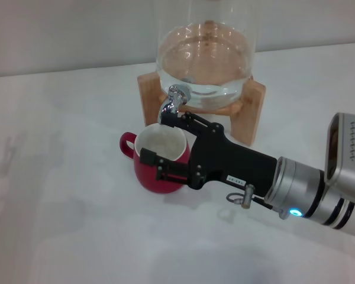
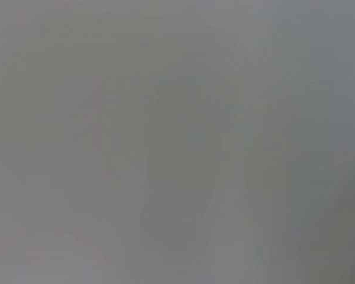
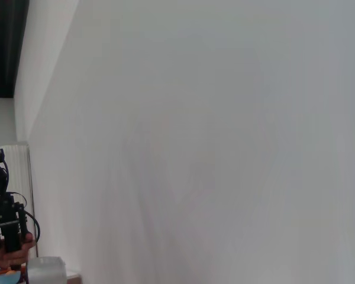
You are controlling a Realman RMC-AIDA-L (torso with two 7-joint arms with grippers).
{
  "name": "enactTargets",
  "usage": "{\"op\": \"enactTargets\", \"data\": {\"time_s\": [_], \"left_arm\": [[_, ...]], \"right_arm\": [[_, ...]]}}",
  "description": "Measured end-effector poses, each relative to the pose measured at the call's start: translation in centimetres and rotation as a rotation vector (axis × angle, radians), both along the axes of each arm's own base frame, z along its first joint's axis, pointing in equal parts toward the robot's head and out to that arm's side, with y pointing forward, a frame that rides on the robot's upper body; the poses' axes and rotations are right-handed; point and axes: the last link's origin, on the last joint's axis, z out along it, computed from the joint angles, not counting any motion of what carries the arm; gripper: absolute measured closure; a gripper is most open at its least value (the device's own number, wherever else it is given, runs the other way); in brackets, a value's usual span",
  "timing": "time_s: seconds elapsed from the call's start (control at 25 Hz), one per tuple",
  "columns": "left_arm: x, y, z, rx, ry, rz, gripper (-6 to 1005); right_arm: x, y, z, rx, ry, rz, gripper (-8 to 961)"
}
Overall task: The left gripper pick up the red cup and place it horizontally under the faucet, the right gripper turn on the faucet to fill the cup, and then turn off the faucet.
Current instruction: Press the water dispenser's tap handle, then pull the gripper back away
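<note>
The right gripper (image 1: 157, 141), a black two-fingered claw on a long black wrist behind a silver-grey ringed forearm with a lit blue light, reached in from the right side of the head view over the white table (image 1: 59, 195). Its two fingers stood spread apart: the nearer one lay across the front rim of the red cup (image 1: 160, 158), the farther one reached up to the spout of the faucet (image 1: 174, 102); nothing was clamped between them. The red cup, a squat rounded dark-red ceramic mug with a white inside, stood upright on the table directly below and between the claw's fingers, its small loop handle pointing away from the claw toward the left. The faucet, a small shiny chrome tap with a downward spout, sat just above the far finger, over the cup's far rim. Behind the claw stood the clear glass dispenser (image 1: 204, 59) on its wooden stand (image 1: 251, 112). The left gripper was not in view; the left wrist view showed only featureless grey.
</note>
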Motion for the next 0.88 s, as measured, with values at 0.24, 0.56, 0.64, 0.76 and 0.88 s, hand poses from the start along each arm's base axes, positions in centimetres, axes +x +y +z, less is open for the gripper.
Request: {"op": "enactTargets", "data": {"time_s": [0.24,0.56,0.64,0.76,0.88], "left_arm": [[0.00,0.00,0.01,0.000,0.000,0.000,222],[0.10,0.07,0.07,0.003,0.000,-0.005,222],[0.11,0.08,0.08,0.004,0.000,-0.006,222],[0.14,0.10,0.09,0.004,0.000,-0.007,222],[0.20,0.15,0.09,0.004,0.000,-0.009,222]], "right_arm": [[0.17,0.24,-0.03,0.004,-0.012,-0.011,83],[0.06,0.39,-0.24,0.003,-0.023,-0.013,83],[0.02,0.50,-0.29,0.003,-0.027,-0.014,83],[-0.02,0.72,-0.40,0.003,-0.037,-0.018,83],[-0.02,0.85,-0.47,0.004,-0.046,-0.020,84]]}}
